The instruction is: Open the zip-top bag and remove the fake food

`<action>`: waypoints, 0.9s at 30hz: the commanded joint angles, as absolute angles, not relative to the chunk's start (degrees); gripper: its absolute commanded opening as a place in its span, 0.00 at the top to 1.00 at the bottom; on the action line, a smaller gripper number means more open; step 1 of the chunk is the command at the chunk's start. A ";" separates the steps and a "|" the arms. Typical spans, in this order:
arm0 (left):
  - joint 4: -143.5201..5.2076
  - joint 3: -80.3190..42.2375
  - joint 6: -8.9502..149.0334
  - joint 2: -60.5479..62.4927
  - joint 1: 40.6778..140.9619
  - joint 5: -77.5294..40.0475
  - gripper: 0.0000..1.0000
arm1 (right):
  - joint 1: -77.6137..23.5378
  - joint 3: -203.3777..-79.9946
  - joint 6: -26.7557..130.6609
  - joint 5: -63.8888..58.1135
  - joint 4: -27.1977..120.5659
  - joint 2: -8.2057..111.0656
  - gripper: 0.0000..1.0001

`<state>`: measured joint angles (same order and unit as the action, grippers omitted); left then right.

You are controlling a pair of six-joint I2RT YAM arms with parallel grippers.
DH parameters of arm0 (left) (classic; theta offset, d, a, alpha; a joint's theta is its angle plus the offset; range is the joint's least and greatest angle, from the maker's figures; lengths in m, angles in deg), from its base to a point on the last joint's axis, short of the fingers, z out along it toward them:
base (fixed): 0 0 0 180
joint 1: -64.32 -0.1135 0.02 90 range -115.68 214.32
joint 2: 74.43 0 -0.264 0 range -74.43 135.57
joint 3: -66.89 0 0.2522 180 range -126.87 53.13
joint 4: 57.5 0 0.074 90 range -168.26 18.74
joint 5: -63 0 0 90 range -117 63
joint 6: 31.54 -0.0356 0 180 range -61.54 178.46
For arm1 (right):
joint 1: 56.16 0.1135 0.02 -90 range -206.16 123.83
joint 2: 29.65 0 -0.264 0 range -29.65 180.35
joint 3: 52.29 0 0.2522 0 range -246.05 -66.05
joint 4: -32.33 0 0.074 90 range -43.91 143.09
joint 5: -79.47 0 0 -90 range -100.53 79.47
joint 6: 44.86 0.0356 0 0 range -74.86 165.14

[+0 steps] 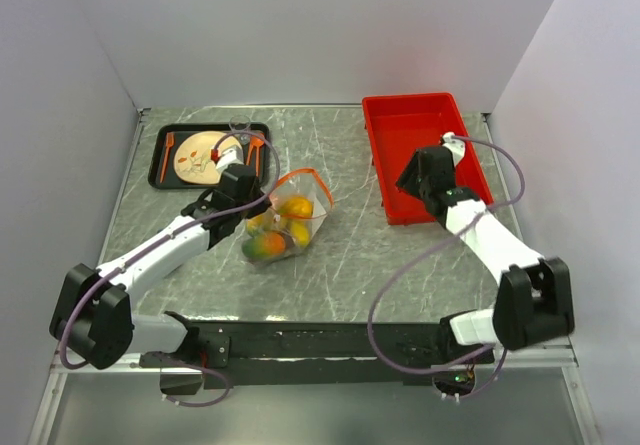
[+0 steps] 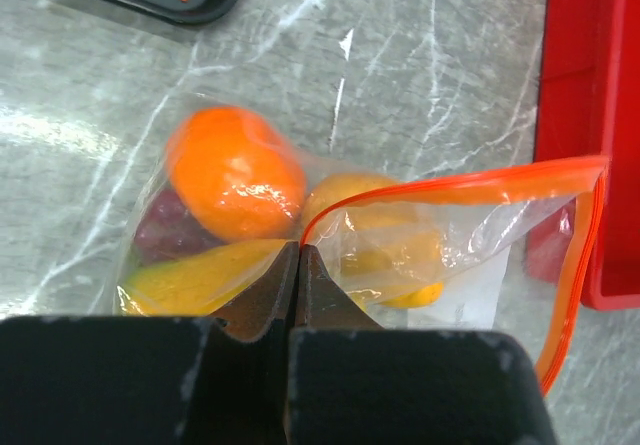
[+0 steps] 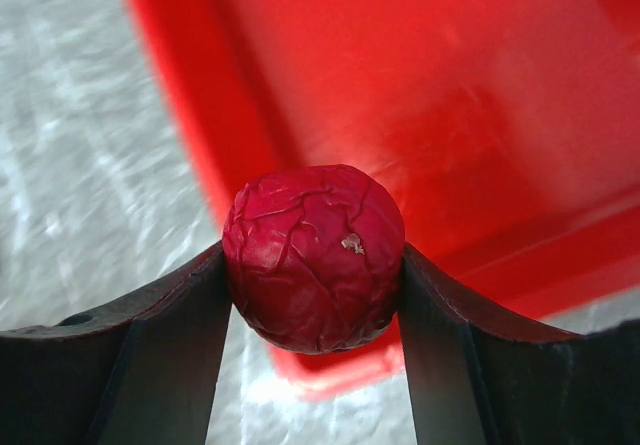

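Observation:
The clear zip-top bag (image 1: 290, 217) lies mid-table, mouth open, its orange-red zipper strip (image 2: 470, 180) arched up. Inside are an orange fruit (image 2: 235, 175), a dark purple one (image 2: 160, 227), a yellow-green mango shape (image 2: 195, 277) and yellow pieces (image 2: 425, 293). My left gripper (image 2: 298, 250) is shut on the bag's zipper edge; it also shows in the top view (image 1: 238, 182). My right gripper (image 3: 315, 265) is shut on a wrinkled dark red round fruit (image 3: 314, 255), held above the near-left corner of the red bin (image 1: 420, 150); it also shows in the top view (image 1: 422, 177).
A black tray (image 1: 160, 160) at the back left holds a beige plate (image 1: 205, 155) and orange cutlery (image 1: 257, 151). The red bin's wall (image 2: 590, 115) stands right of the bag. White walls close in the marbled table on three sides.

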<state>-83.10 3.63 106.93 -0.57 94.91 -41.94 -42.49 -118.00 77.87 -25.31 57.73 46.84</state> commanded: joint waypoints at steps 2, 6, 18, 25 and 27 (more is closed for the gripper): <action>-84.00 1.89 102.50 -1.74 94.38 -40.65 0.99 | -47.37 -124.31 78.88 -21.10 54.70 56.47 0.61; -81.81 1.62 100.83 -2.98 94.47 -34.57 0.99 | -48.61 -126.25 78.71 -20.99 54.79 61.04 0.34; -78.47 -3.56 103.11 -0.08 97.72 -27.44 0.99 | -46.42 -127.06 77.04 -20.11 60.24 50.62 0.12; -77.85 -5.41 104.08 1.41 98.86 -26.83 0.99 | -33.89 -119.67 80.98 -11.77 57.69 37.77 0.39; -77.68 -5.41 104.43 1.50 99.12 -26.83 0.99 | -30.17 -119.23 82.57 -10.71 55.68 36.36 0.47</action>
<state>-80.43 -2.75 103.35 1.27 98.54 -27.87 -38.23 -121.10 79.36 -15.35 59.19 39.95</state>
